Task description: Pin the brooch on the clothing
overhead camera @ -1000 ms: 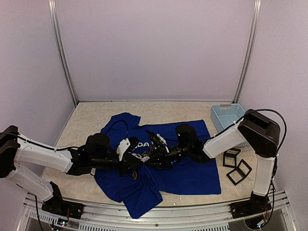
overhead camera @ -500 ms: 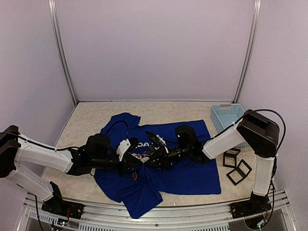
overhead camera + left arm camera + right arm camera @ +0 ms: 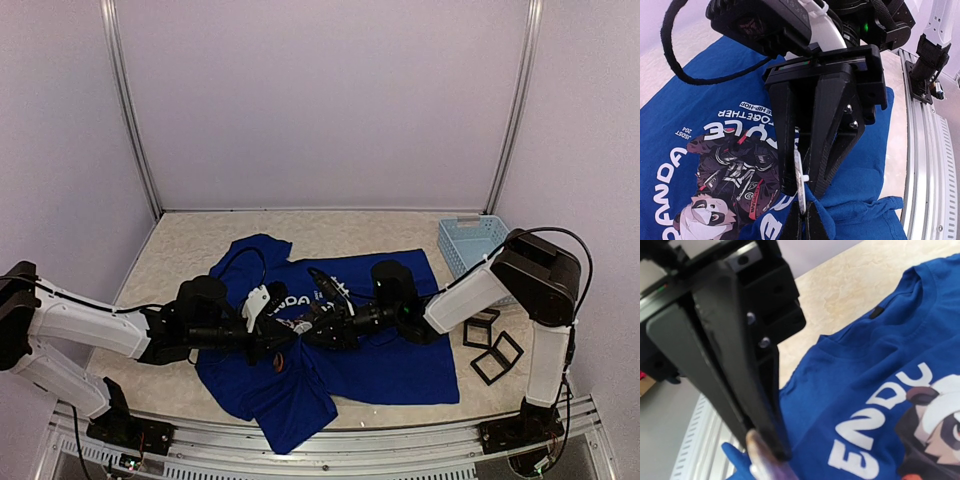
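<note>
Brooch [image 3: 800,176] shines silver between the two black fingers of the left claw, which is squeezed tight on it. It is held close over the blue shirt [image 3: 400,365], right by the panda picture [image 3: 725,175]. The right claw is slightly open, tip to tip with the left claw. A bump of blue cloth is bunched right beside its tips. I cannot tell if any cloth is caught between them. The blue shirt lies spread on the table [image 3: 200,240], a bit crumpled near the front edge. Both arms reach in low from each side and meet over the middle of the shirt. A light-blue basket [image 3: 470,245] stands at the far right of the table, and black square frames [image 3: 495,355] lie near it.
</note>
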Controlling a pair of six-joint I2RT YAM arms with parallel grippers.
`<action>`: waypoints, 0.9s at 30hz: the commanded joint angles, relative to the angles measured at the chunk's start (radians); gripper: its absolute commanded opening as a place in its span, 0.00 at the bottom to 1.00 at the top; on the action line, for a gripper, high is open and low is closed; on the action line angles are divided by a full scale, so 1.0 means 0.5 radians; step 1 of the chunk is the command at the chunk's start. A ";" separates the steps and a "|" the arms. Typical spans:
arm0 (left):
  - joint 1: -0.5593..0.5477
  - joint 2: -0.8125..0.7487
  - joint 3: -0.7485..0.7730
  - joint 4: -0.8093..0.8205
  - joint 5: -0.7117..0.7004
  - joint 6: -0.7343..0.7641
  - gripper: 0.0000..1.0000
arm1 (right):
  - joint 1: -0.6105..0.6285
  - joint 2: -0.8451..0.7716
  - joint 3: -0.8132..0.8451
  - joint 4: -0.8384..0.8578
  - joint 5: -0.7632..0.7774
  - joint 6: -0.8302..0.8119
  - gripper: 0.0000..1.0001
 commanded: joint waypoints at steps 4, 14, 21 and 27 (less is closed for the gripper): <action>-0.058 -0.010 -0.016 -0.055 0.020 0.034 0.00 | -0.049 -0.054 -0.014 0.051 0.071 -0.070 0.25; -0.066 -0.017 0.010 -0.036 0.065 0.038 0.00 | -0.043 -0.049 0.062 -0.112 0.100 -0.183 0.29; -0.081 0.001 0.039 -0.051 0.123 0.106 0.00 | -0.038 0.005 0.185 -0.193 0.050 -0.261 0.27; -0.091 -0.015 0.041 -0.058 0.114 0.119 0.00 | -0.039 0.020 0.206 -0.214 0.036 -0.259 0.23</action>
